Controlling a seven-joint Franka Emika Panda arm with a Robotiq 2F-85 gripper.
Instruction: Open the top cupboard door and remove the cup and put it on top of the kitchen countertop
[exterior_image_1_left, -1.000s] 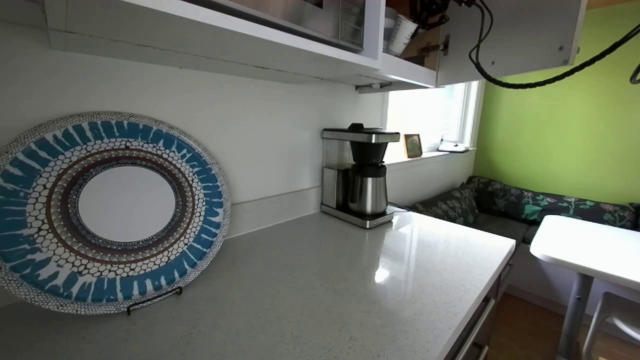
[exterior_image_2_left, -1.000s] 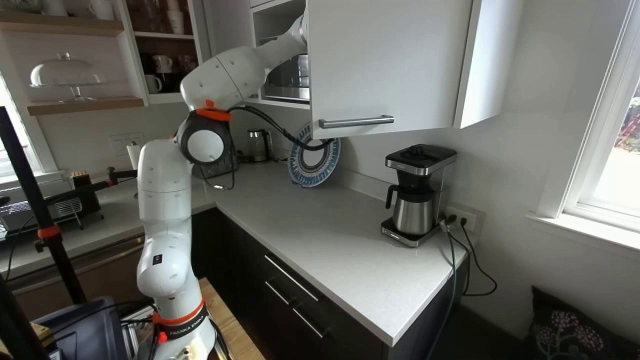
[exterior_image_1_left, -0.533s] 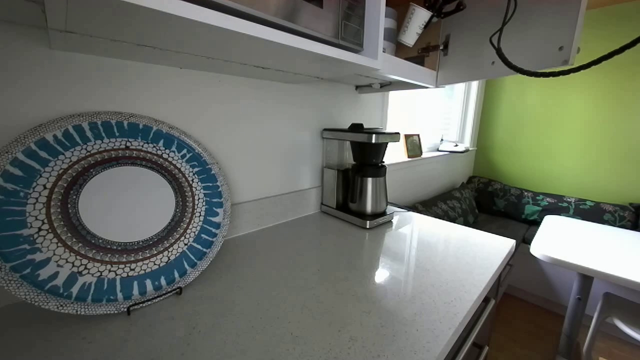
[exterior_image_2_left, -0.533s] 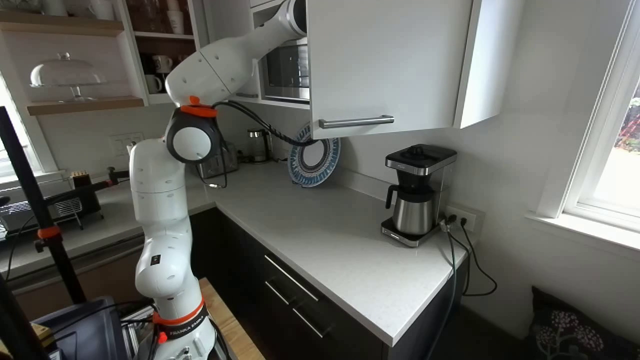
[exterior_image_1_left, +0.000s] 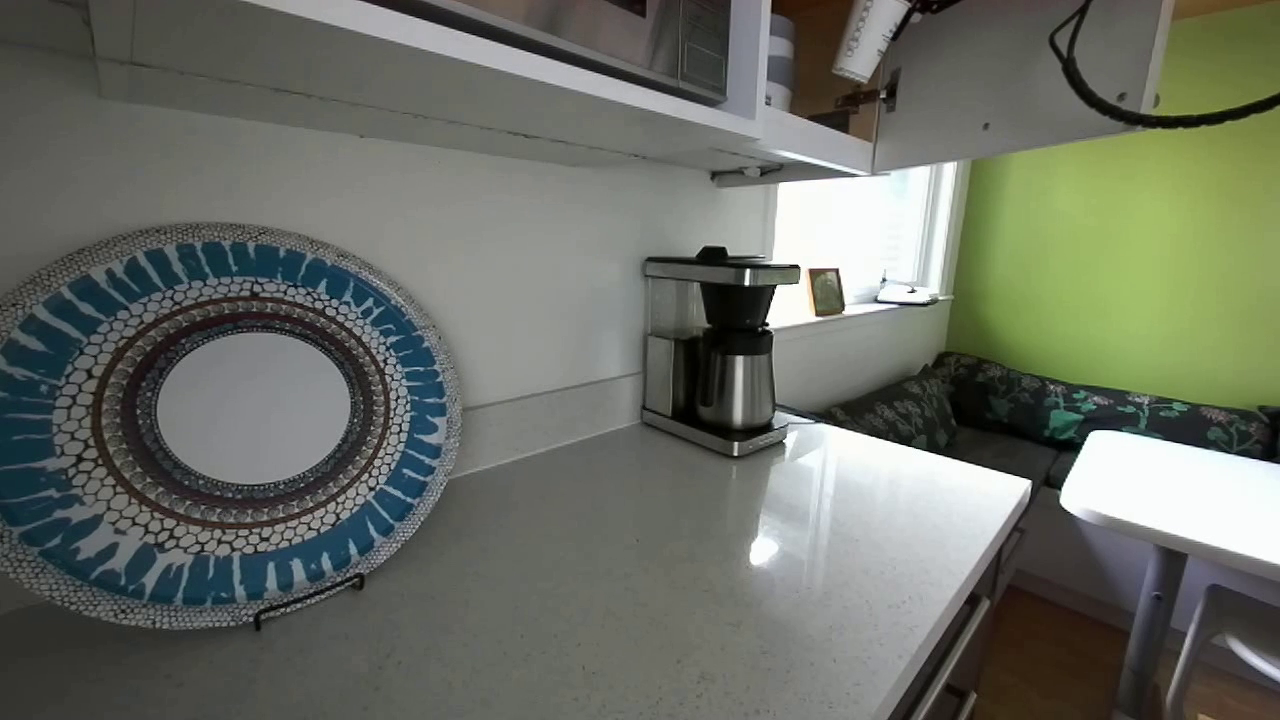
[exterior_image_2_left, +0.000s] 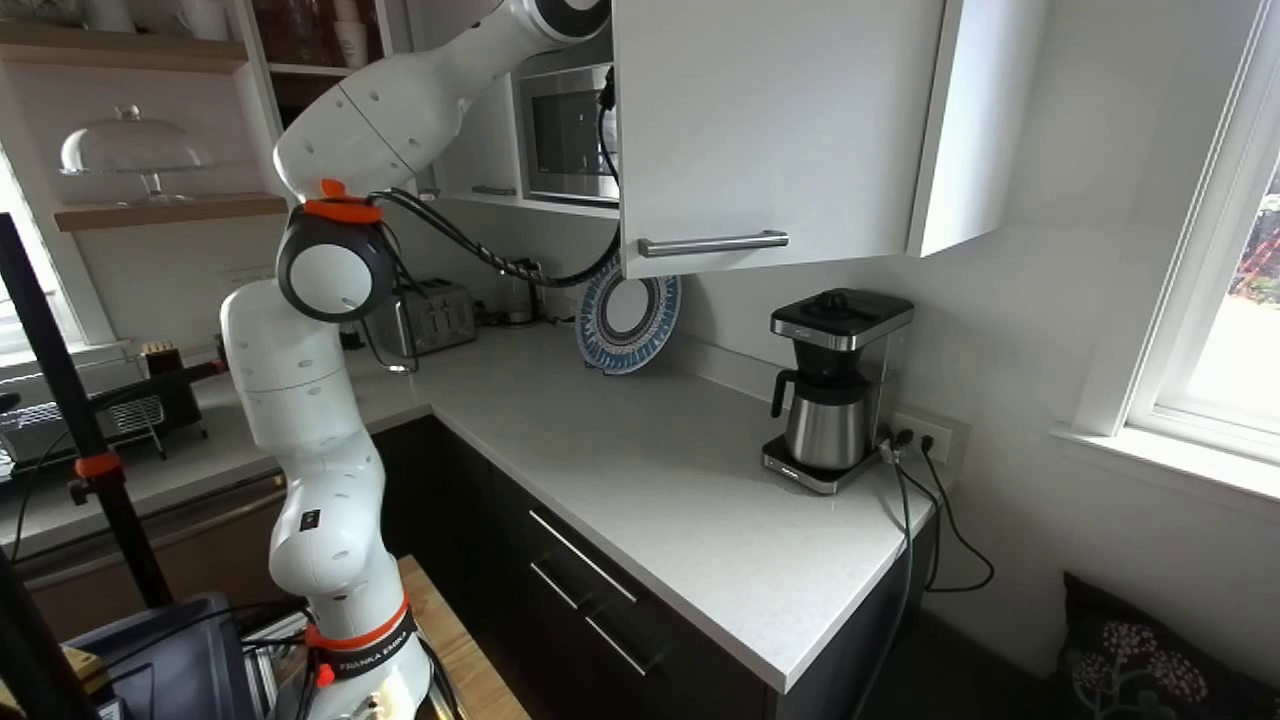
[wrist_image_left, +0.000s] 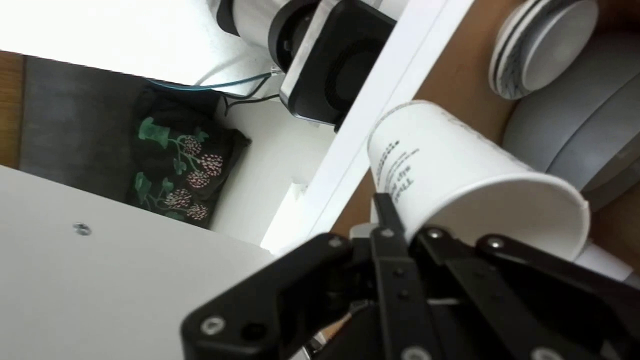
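Higher and farther right than a moment ago in an exterior view, the small white tapered paper-looking cup (exterior_image_1_left: 868, 40) hangs tilted at the wood-brown opening of the white wall cabinet (exterior_image_1_left: 820, 142), apart from the grey-and-white banded object (exterior_image_1_left: 780, 62); in an exterior view the jointed white robot arm (exterior_image_2_left: 385, 105) has drawn leftward. Smooth and matte, the cup bears small dark printing along its side — only partly legible in the wrist view, where its round mouth shows a thin rolled lip, a small seam mark and a shaded pale inside. The black two-fingered gripper (wrist_image_left: 407, 217) pinches the cup's wall near the rim, its fingers close together. Flat, white and rectangular, the top cupboard door (exterior_image_2_left: 770, 130) stands open with a straight brushed-metal bar handle (exterior_image_2_left: 713, 243) — and the smooth pale grey-white kitchen countertop (exterior_image_2_left: 650, 470) lies below, well apart from the cup.
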